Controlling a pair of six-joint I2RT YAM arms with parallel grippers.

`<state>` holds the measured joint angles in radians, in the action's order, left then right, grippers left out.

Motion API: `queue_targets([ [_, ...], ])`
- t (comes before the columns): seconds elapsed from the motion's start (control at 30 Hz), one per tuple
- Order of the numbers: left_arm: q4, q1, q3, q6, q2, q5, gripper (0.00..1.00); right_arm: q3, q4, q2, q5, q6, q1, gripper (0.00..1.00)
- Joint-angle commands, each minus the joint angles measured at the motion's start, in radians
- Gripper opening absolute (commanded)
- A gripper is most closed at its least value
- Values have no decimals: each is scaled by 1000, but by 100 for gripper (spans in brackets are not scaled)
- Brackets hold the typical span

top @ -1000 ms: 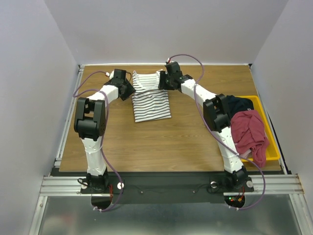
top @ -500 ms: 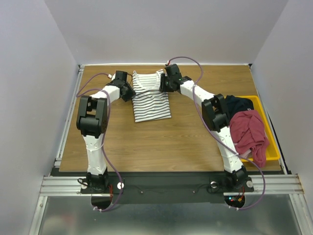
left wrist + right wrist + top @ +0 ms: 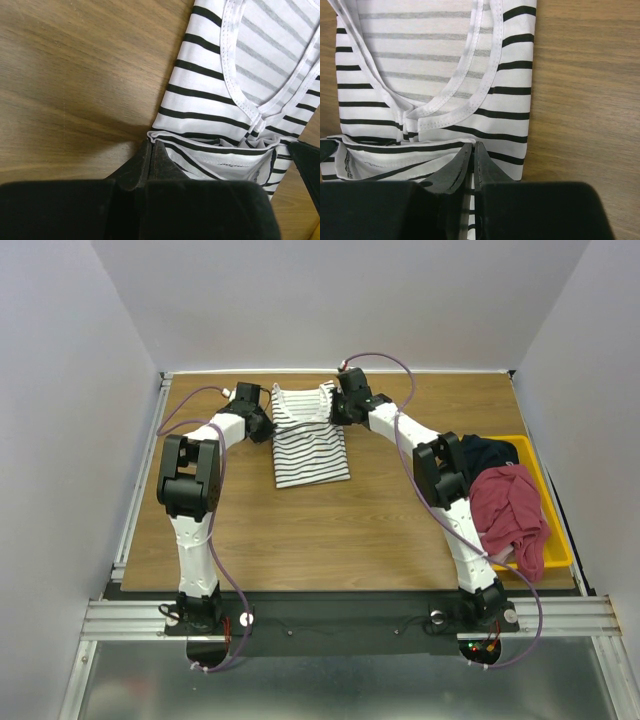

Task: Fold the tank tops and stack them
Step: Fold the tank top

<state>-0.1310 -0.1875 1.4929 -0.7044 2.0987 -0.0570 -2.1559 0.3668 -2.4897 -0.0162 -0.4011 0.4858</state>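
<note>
The white tank top with thin dark stripes [image 3: 311, 443] lies flat on the far middle of the wooden table [image 3: 330, 530], its strap end away from me. My left gripper [image 3: 266, 412] is shut on the top's left side, below the neckline, where a fold of its hem [image 3: 210, 160] rises at the fingertips [image 3: 151, 143]. At the right side my right gripper [image 3: 335, 406] is shut on the striped cloth [image 3: 435, 65], with fabric pinched between the tips [image 3: 473, 145]. The dark red tank top [image 3: 511, 512] lies crumpled in the yellow bin [image 3: 557, 530] on the right.
A dark navy garment [image 3: 488, 452] sits in the bin's far end, partly behind the right arm's elbow [image 3: 441, 470]. Bare wood stretches from the striped top to the near edge. Grey walls stand close around the table.
Both grippers have gone from open to shut on the striped top's sides. A fold across the top is raised slightly between them.
</note>
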Motion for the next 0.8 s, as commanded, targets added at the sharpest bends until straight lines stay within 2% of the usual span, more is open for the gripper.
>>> queue_targets([
  [0.0, 8, 3, 53, 32, -43, -3, 0, -45, -29, 26, -8, -4, 8, 7],
  [0.17, 10, -3, 52, 54, -52, 3, 0, -44, -29, 40, -11, -8, 7, 5],
  [0.3, 22, -7, 44, 59, -66, 5, 12, -30, -31, 55, -13, -12, 7, 4],
  [0.5, 31, -10, 46, 63, -62, -4, 14, -19, -34, 64, -10, -13, 7, 4],
  [0.6, 34, -12, 41, 66, -63, -6, 25, -16, -35, 66, -8, -15, 7, 3],
  [0.63, 36, -12, 38, 68, -65, -6, 31, -15, -35, 64, -5, -15, 7, 4],
  [0.77, 42, -12, 29, 66, -75, -4, 32, -13, -37, 64, -1, -18, 7, 4],
])
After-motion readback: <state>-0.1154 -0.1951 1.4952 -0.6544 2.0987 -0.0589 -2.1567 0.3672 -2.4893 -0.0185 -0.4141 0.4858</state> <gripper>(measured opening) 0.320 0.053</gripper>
